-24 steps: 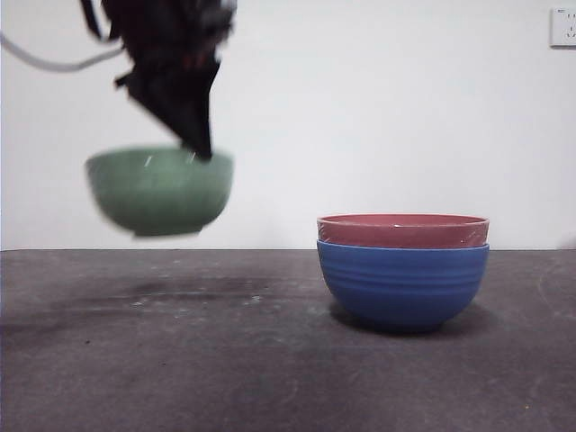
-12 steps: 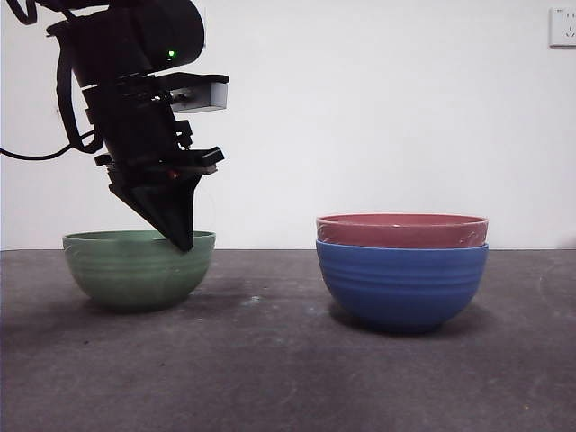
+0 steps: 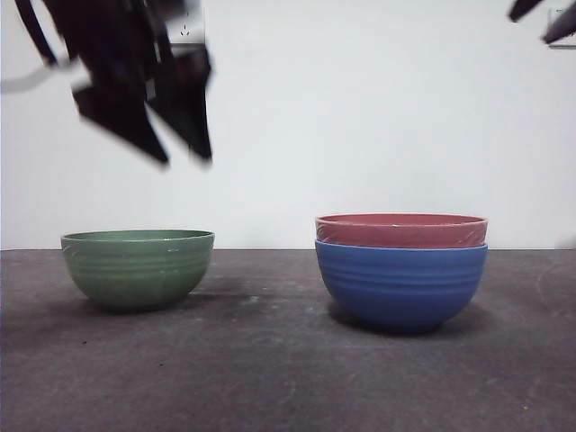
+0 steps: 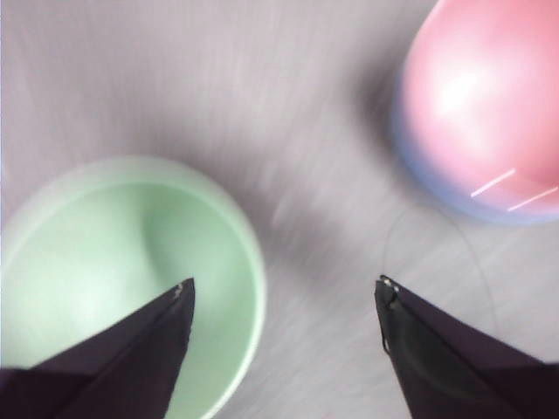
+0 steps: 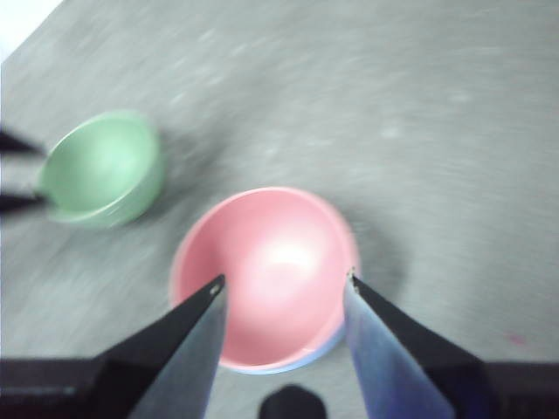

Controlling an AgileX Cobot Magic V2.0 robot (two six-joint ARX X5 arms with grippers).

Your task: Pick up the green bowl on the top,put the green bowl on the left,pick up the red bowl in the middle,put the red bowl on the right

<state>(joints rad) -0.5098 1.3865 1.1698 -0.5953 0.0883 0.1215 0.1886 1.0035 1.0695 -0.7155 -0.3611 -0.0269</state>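
Hidden or unclear: the left gripper [image 3: 180, 157] is smeared by motion blur in the front view; only two dark tips of the right gripper [image 3: 540, 16] are seen, cut off at the top corner; both wrist views are blurred
Green bowl [image 3: 138, 268]: muted green, faintly ribbed, set upright and empty on the dark table [image 3: 270, 378], on the left, well apart from the other bowls
Red bowl [image 3: 401, 229]: pinkish red, nested in the blue bowl [image 3: 401, 283], so only its upper band is shown from the front
Left gripper: jaws spread, nothing held, raised above the green bowl
Right gripper [image 5: 284, 284]: jaws spread, nothing held, positioned high and to the right of the red bowl
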